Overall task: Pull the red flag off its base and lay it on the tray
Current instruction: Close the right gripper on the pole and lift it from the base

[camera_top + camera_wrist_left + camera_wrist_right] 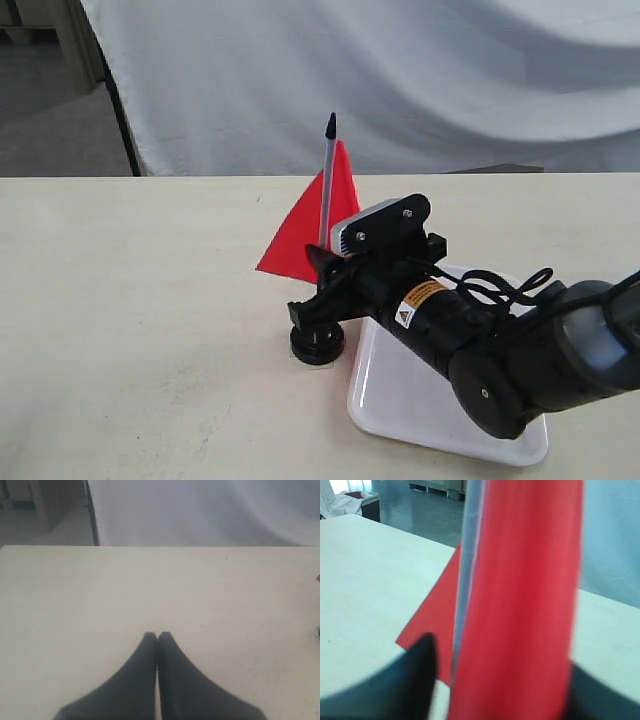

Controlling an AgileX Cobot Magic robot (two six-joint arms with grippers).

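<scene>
The red flag (308,238) stands upright in the base (317,344), a small black disc on the table just left of the white tray (400,400). Its silver-grey pole (326,185) ends in a black tip. My right gripper (322,290) reaches in low over the tray's corner, just above the base. In the right wrist view the right gripper (502,680) is open, its fingers wide apart on either side of the pole (467,580) and the red cloth (520,605). My left gripper (157,636) is shut and empty over bare table, out of the exterior view.
The right arm's black body (500,360) lies across the tray. A white cloth backdrop (400,80) hangs behind the pale table (130,300). A tiny red corner of the flag (318,578) shows at the edge of the left wrist view.
</scene>
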